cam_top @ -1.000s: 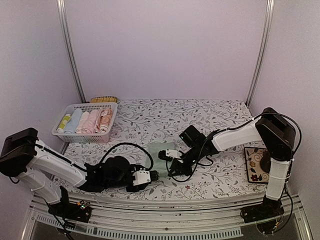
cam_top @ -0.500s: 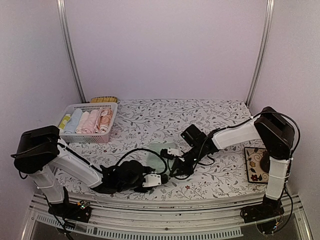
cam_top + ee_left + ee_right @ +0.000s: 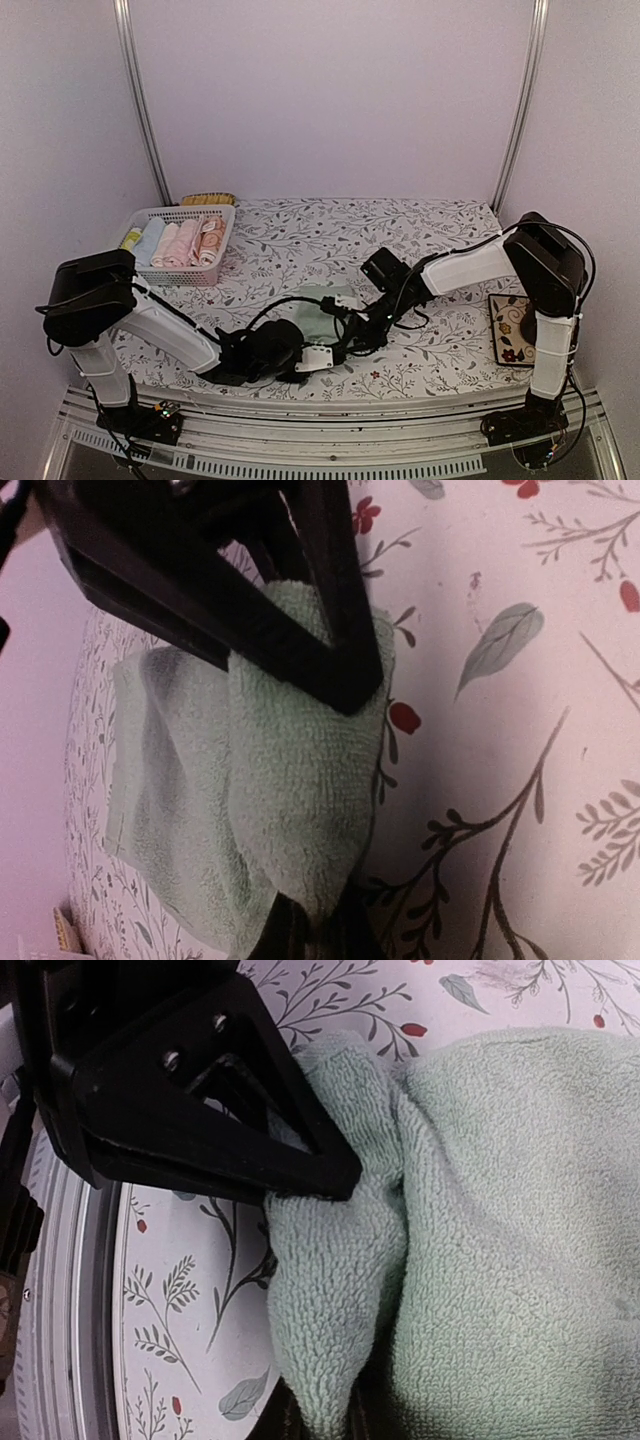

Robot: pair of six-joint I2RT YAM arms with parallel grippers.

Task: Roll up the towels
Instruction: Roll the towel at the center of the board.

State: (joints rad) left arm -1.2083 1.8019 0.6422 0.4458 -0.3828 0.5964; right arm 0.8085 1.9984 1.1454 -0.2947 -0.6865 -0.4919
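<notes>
Top external view shows the floral-printed table with the white lattice basket at its far left. The basket holds a row of rolled cloths, an orange-salmon towel among them. The mint green towel lies well apart from the basket, near the table's front edge at centre.

It is thick, loopy terry, so I judge it light, soft and limp. It will likely sag and bunch wherever it is unsupported, and its nap should give the fingers purchase rather than slip. A raised fold along one edge looks like the best place to take hold, pinched at 2 spots so the roll turns evenly.

The left gripper is closed tight on such a fold, its 2 fingers squeezing the ridge. The right gripper has a like ridge between narrow-set jaws, touching both. How firmly it presses I cannot tell.
</notes>
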